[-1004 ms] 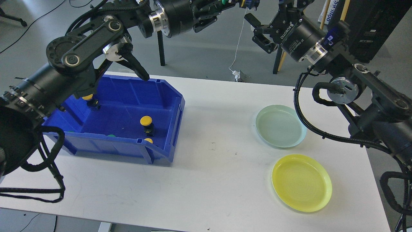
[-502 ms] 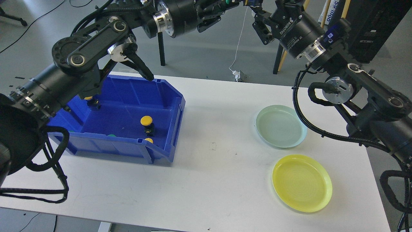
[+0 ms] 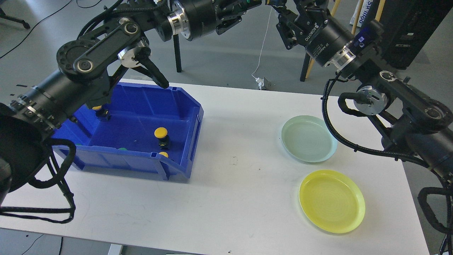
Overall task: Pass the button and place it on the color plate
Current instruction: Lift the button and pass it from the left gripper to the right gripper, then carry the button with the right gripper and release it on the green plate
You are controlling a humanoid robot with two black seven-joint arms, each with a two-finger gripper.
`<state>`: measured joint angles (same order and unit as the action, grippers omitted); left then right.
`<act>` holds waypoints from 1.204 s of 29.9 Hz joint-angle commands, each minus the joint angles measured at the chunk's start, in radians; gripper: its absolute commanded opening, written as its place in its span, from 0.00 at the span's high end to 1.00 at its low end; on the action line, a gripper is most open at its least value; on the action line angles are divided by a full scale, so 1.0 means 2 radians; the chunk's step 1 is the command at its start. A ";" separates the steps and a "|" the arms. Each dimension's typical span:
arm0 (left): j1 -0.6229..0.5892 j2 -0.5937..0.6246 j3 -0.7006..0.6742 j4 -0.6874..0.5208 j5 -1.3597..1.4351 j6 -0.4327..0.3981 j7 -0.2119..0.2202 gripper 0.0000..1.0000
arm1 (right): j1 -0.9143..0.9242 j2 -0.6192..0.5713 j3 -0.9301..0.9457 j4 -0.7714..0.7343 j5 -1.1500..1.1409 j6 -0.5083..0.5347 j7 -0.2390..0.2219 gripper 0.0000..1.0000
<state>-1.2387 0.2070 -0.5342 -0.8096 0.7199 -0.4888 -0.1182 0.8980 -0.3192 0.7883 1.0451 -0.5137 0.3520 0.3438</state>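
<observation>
Across the white worktop (image 3: 226, 198), the blue bin (image 3: 141, 102) sits left; the pale green plate (image 3: 307, 139) and yellow plate (image 3: 332, 200) lie right, apart. Both my arms reach high beyond the far edge. My left pincer (image 3: 260, 1) and right pincer (image 3: 283, 21) nearly meet there; I cannot tell either's state. A yellow button (image 3: 161, 136) stands upright inside the bin.

- White table (image 3: 226, 198) is set on a grey floor (image 3: 219, 60).
- A white cable (image 3: 261, 49) is seen hanging to a small grey plug block (image 3: 263, 84) behind the table's far edge.
- Black leg (image 3: 177, 53) is noted behind.
</observation>
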 commanded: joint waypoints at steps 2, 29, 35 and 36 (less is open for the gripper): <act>0.000 -0.003 0.000 -0.001 0.000 0.000 0.001 0.59 | 0.000 -0.001 -0.001 -0.001 0.000 0.000 0.000 0.93; 0.002 0.072 0.002 -0.003 0.008 0.000 0.031 0.02 | -0.072 -0.113 -0.087 -0.068 0.001 0.000 -0.009 0.92; 0.001 0.100 -0.004 -0.003 0.008 0.000 0.016 0.02 | -0.121 -0.116 -0.136 -0.172 0.001 0.008 -0.006 0.90; 0.001 0.101 -0.005 -0.002 0.007 0.000 0.016 0.02 | -0.121 -0.105 -0.147 -0.187 0.001 0.010 -0.006 0.90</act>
<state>-1.2350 0.3959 -0.5360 -0.8160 0.7357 -0.4884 -0.0774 0.6687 -0.5630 0.5446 0.7686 -0.5107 0.3583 0.3301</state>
